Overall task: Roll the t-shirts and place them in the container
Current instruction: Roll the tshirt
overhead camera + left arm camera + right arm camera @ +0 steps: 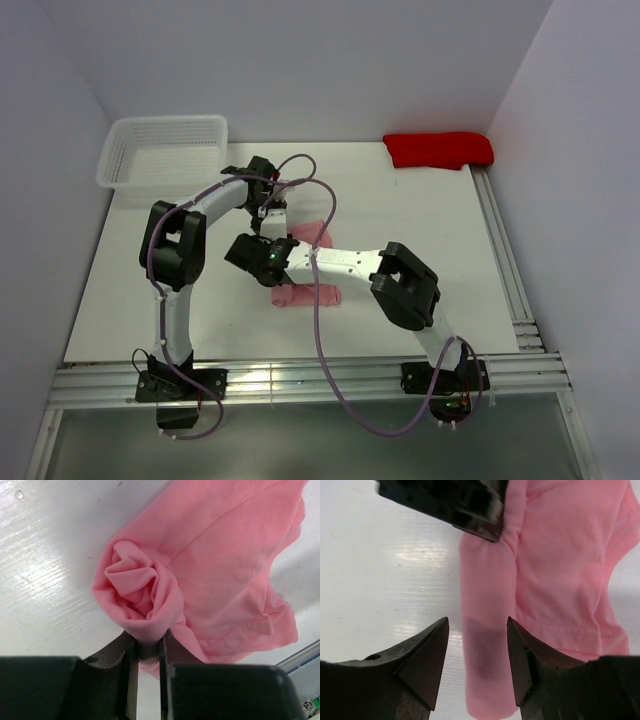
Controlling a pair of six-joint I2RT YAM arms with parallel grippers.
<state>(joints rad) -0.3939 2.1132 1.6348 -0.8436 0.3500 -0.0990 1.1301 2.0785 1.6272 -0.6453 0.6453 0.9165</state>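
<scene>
A pink t-shirt (305, 296) lies partly rolled at the table's middle, mostly under the two arms in the top view. In the left wrist view the roll's spiral end (135, 587) faces the camera, and my left gripper (148, 647) is shut on the fabric at its lower edge. The flat part of the t-shirt (225, 560) spreads to the right. My right gripper (477, 630) is open, one fingertip on each side of the roll (487, 605). At the top of the right wrist view the left gripper (450, 500) holds the roll's far end. Seen from above, both grippers (268, 222) (258, 262) meet over the shirt.
A white mesh basket (165, 150) stands at the back left. A red folded cloth (438, 150) lies at the back right. Metal rails (505, 260) run along the table's right side and near edge.
</scene>
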